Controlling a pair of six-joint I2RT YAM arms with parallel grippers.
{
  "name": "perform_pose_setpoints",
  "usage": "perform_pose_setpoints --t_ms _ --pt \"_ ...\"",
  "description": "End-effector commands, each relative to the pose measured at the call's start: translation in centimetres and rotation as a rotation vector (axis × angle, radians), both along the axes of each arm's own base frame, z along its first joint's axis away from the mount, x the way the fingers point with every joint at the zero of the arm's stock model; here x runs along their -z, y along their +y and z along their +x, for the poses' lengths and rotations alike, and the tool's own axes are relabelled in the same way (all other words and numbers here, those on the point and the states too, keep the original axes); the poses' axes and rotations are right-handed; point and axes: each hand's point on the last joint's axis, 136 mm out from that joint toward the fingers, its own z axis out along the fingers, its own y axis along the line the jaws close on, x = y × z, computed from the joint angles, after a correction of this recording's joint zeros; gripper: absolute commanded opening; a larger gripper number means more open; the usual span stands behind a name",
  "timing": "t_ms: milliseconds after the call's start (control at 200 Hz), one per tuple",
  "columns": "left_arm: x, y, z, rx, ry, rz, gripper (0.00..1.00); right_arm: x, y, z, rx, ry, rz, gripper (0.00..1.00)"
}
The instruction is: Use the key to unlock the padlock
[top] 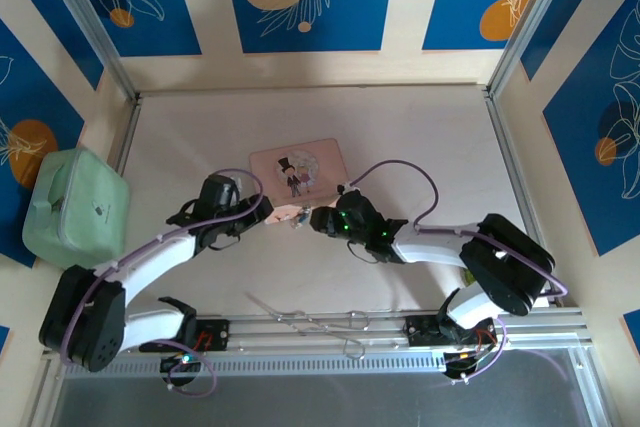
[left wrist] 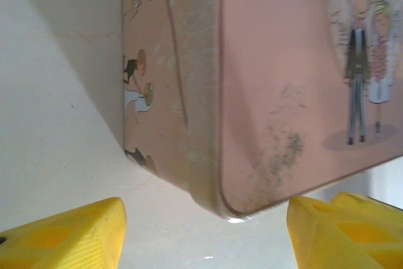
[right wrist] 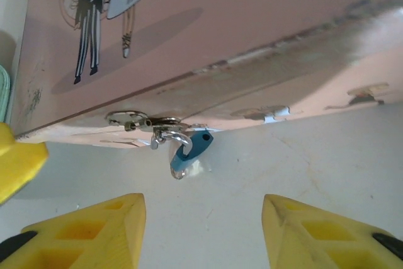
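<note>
Blue padlock [right wrist: 189, 151] on the pink tin [top: 300, 162], resting on the table [top: 430, 137].
I see it hanging from the hasp [right wrist: 141, 120] at the tin's 6 o'clock edge; left hand [left wrist: 204, 222] at its 9 o'clock, right hand [right wrist: 204, 218] at 3 o'clock, both with fingers apart.

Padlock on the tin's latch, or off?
On: blue padlock hangs by its shackle through the silver latch on the pink tin. Locked or not: cannot tell.

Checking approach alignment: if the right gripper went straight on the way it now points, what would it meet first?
Probably the padlock, hanging at the pink tin box just left of centre between the open fingers of the right gripper; the box's front wall lies behind. Depth is unclear.
</note>
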Motion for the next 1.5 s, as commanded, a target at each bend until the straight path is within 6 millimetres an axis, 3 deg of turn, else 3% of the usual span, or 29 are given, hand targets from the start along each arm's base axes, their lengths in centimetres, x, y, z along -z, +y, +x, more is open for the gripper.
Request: perform_pose_setpoints --t_ms 0,130,285,365,435,510,590,830,1196,1496 --pt "0.0 -1.1 0.7 0.003 -0.012 -0.054 0.66 -0.8 -0.7 -0.6 0.064 0.047 0.044 0.48" --pt "0.0 -1.1 1.1 -0.005 -0.016 -0.049 0.65 -1.1 -0.5 -0.4 0.104 0.09 0.112 0.43" --pt "0.4 -0.5 0.7 -0.009 -0.01 -0.018 0.65 -0.8 0.2 -0.5 0.071 0.068 0.046 0.39" --pt "0.7 -0.4 0.5 0.0 -0.003 -0.003 0.64 0.2 0.6 -0.7 0.016 0.022 -0.029 0.29" --pt "0.9 -0.1 0.3 0.01 0.005 0.019 0.64 -0.2 1.3 -0.3 -0.046 0.012 -0.036 0.21" --pt "0.9 0.4 0.2 0.01 0.01 0.039 0.64 -0.7 1.5 0.0 -0.076 -0.018 -0.09 0.18" --pt "0.9 0.7 0.2 -0.002 0.004 0.04 0.64 0.2 1.8 0.0 -0.106 -0.018 -0.122 0.14" --pt "0.3 0.7 0.7 0.022 -0.003 0.055 0.63 1.9 3.8 0.4 -0.169 -0.036 -0.233 0.08" --pt "0.1 0.7 0.7 0.046 -0.001 0.06 0.62 3.6 3.9 3.2 -0.103 -0.043 -0.376 0.01" --pt "0.3 0.4 0.6 0.069 0.011 0.059 0.62 4.4 4.7 4.8 -0.105 -0.038 -0.432 0.02"
